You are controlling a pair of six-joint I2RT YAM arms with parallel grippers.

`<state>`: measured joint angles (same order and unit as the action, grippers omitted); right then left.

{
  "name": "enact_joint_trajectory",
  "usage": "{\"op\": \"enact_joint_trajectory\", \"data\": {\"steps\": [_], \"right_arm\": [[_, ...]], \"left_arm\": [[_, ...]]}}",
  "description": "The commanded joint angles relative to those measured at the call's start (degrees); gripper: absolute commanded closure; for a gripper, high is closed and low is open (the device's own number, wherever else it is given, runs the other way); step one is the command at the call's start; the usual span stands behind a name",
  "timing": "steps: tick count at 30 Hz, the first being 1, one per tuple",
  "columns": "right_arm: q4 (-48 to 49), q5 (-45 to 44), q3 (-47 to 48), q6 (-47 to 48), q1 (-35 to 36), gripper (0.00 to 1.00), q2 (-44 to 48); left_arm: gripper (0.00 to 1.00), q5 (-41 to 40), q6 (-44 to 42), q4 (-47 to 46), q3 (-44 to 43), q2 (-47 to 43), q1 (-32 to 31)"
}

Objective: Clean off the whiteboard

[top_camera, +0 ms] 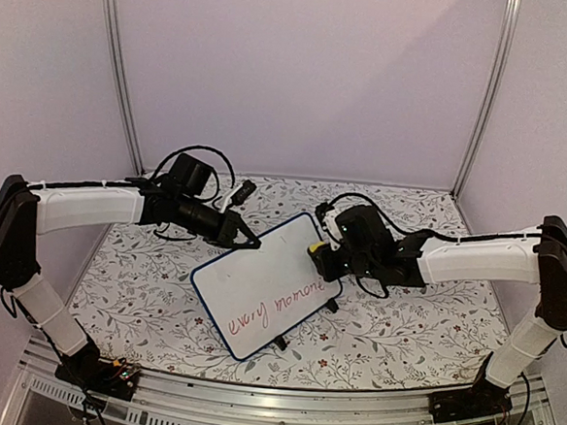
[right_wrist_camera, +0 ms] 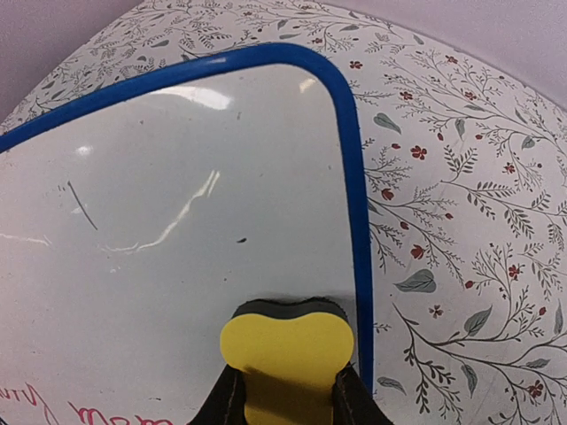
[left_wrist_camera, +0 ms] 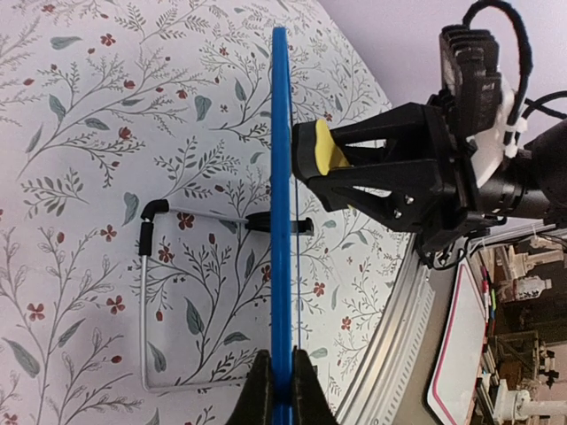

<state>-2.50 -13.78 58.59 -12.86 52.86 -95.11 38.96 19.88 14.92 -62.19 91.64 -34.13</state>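
The whiteboard [top_camera: 259, 289] is a white board in a blue frame, tilted on the floral table, with red handwriting near its lower edge. My left gripper [top_camera: 246, 237] is shut on the board's upper-left frame; in the left wrist view the blue edge [left_wrist_camera: 281, 177] runs straight up from between my fingers [left_wrist_camera: 259, 390]. My right gripper [top_camera: 318, 257] is shut on a yellow eraser [right_wrist_camera: 285, 352] with a black pad, pressed on the white surface [right_wrist_camera: 177, 230] close to the right frame. Red writing [right_wrist_camera: 89, 412] shows at the bottom left of the right wrist view.
A bent wire stand [left_wrist_camera: 146, 301] with a black tip juts from the board's back over the floral tablecloth [top_camera: 402, 328]. Metal corner posts [top_camera: 123, 75] and pale walls enclose the table. An aluminium rail [top_camera: 279, 412] runs along the near edge.
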Motion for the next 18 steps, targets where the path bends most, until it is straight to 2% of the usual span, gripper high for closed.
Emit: {"op": "enact_joint_trajectory", "data": {"steps": [1,18], "right_arm": [[0.68,1.74,-2.63,-1.33,-0.04,0.81,-1.89],[2.06,3.87,-7.72,-3.79,-0.04,0.81,-1.32]], "left_arm": [[1.00,2.20,-2.04,-0.50,0.19,0.62,-0.59],[1.00,2.17,-2.06,-0.44,0.23,0.78,-0.73]]}}
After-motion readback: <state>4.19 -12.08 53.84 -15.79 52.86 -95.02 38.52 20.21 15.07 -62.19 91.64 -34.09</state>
